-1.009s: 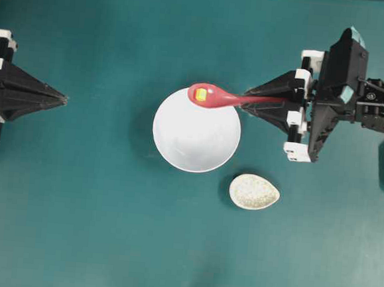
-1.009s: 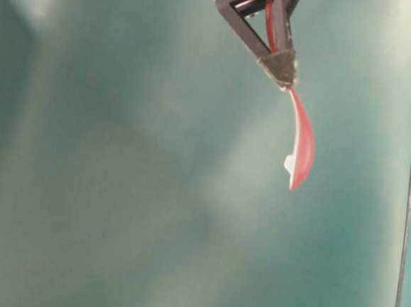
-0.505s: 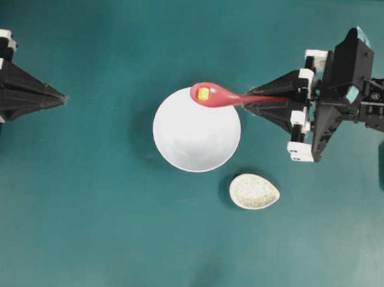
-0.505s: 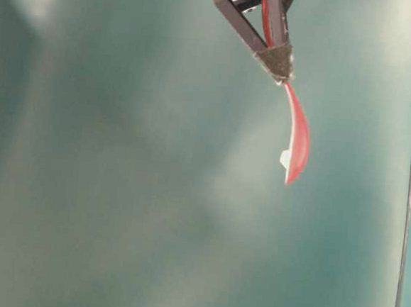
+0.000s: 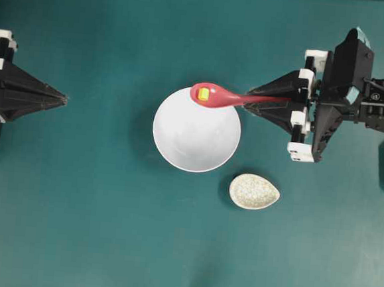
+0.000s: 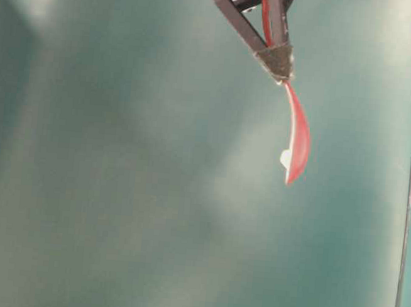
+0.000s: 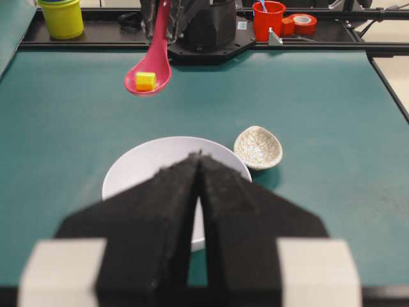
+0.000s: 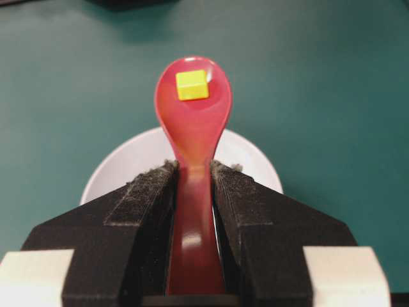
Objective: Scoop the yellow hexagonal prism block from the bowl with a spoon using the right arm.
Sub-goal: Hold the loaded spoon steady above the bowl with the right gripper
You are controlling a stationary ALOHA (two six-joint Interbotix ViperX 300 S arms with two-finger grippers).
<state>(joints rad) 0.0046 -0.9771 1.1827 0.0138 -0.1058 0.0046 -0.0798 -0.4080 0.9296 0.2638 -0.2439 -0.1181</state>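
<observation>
The pink-red spoon (image 5: 215, 96) hangs level above the far rim of the white bowl (image 5: 195, 144). The yellow hexagonal prism block (image 5: 203, 95) lies in its scoop. My right gripper (image 5: 247, 102) is shut on the spoon's handle; in the right wrist view the handle (image 8: 193, 211) sits clamped between both pads, with the block (image 8: 192, 85) near the scoop's tip and the bowl (image 8: 121, 169) below. My left gripper (image 5: 64, 98) rests shut at the left, well apart from the bowl. From the left wrist view the spoon (image 7: 153, 61) and block (image 7: 146, 81) float above the bowl (image 7: 137, 169).
A small speckled beige dish (image 5: 254, 191) sits on the teal table just right of the bowl's near side. Beyond the table's far edge in the left wrist view stand a yellow-green cup (image 7: 62, 17), a red cup (image 7: 269, 17) and a tape roll (image 7: 301, 22).
The right arm drew back slightly and lifted the spoon a little with the block still in it, then held still. The left arm has not moved.
</observation>
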